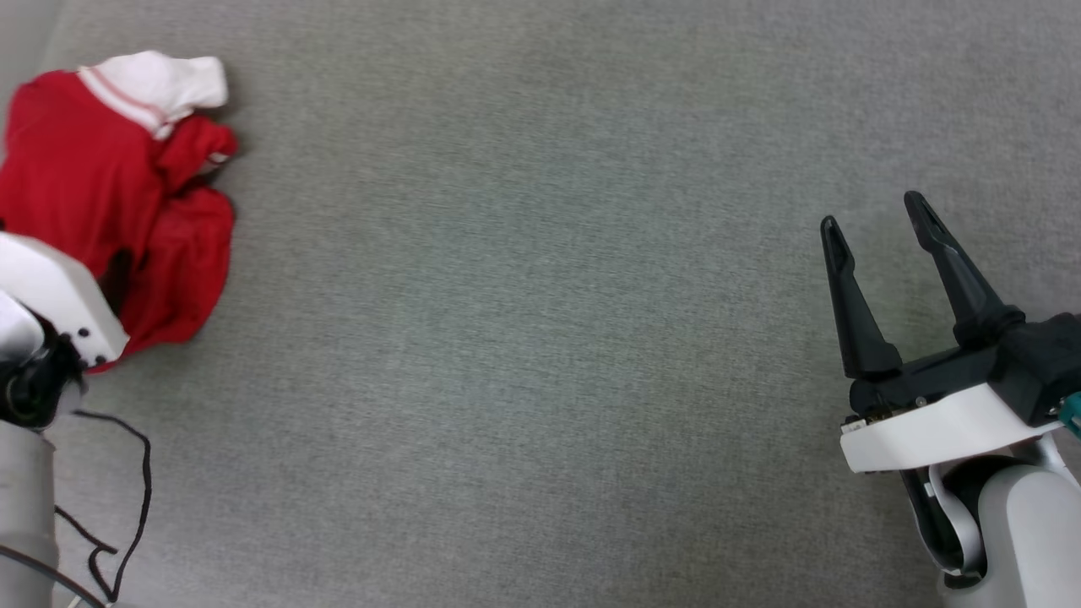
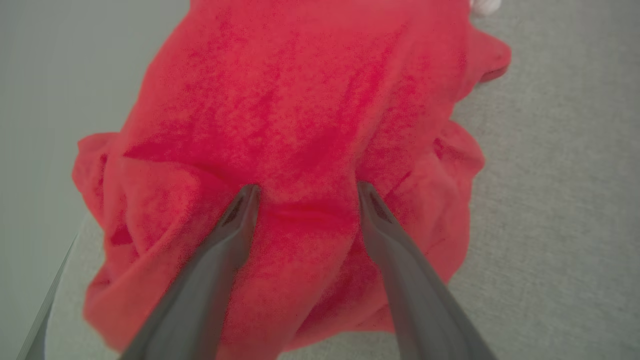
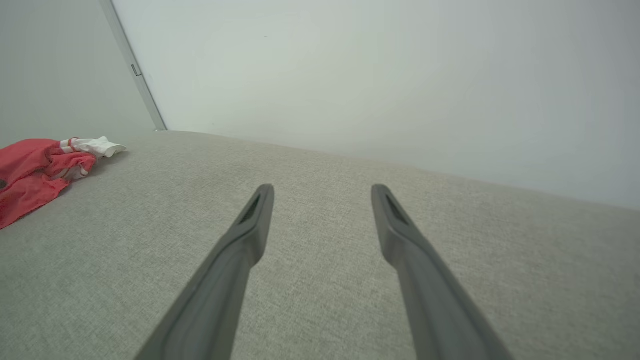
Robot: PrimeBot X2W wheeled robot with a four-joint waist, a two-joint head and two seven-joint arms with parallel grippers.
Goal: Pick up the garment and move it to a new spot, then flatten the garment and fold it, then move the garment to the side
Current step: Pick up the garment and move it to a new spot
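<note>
1. Far left: the garment [image 1: 76, 177] lies in a crumpled heap at the upper left corner of the grey fabric surface [image 1: 540, 338]. Its red body is bunched, and a white sleeve [image 1: 160, 84] with striped trim sits on top. It is neither flattened nor folded.
2. Left: the left gripper [image 2: 306, 192] points down into the heap. In the left wrist view its fingers [image 2: 225, 250] are spread wide and released, straddling a raised ridge of red cloth. The tips are at the cloth, but whether they press into it cannot be told. Nothing is grasped. In the head view the white wrist housing [image 1: 59, 304] covers the heap's near edge.
3. Centre: the broad grey stretch between the two grippers is the likely new spot for the garment.
4. Right: the right gripper [image 1: 874, 211] hovers over the surface, well apart from the garment. Its fingers are released and hold nothing.
5. Step in hand (judged): the opening pick-up, with the grasp not yet made.
6. Next move (judged): the left fingers need to close on the ridge, pinching enough layers to hold. A lift and a carry toward the centre would follow.
</note>
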